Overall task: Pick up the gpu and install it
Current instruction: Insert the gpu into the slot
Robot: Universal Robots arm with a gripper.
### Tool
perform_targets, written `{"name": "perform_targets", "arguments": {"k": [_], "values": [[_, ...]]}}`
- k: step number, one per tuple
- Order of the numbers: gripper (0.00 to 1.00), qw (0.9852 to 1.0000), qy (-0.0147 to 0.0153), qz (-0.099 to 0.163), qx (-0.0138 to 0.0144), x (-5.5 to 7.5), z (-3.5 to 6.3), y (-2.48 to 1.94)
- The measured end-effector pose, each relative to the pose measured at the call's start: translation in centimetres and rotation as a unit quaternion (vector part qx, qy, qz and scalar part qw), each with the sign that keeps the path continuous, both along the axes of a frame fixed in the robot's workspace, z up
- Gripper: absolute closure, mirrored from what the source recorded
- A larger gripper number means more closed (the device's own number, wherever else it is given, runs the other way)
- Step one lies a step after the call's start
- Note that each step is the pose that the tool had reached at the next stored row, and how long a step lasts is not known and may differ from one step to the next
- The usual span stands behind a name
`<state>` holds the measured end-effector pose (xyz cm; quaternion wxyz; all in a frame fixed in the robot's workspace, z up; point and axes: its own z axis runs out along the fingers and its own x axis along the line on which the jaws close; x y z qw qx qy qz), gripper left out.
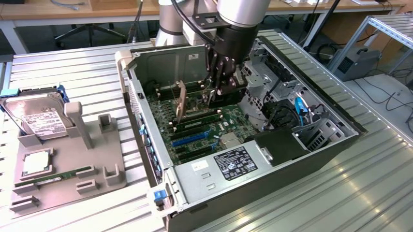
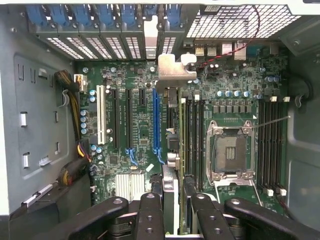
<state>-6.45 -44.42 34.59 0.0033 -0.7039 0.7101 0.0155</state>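
End effector (image 1: 218,92), part closed on the gpu (image 2: 170,200), holds it edge-on above the motherboard (image 2: 140,125); slight misalignment with the blue slot (image 2: 156,120) risks jamming or bent contacts.

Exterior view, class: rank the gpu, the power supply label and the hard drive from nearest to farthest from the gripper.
1. gpu: above the motherboard, in the gripper.
2. power supply label: at the case's near end.
3. hard drive: outside the case, at the exterior view's left.

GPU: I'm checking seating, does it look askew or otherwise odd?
Nothing stands out. The gpu is held upright above the motherboard, in line with the slots, its bracket toward the case's rear wall.
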Motion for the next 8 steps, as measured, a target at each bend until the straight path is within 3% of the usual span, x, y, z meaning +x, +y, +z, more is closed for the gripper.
{"name": "perform_targets", "arguments": {"k": [8], "values": [[0.73,1.0000,0.0000,0.000,0.0000,0.00,-0.13,-0.19]]}}
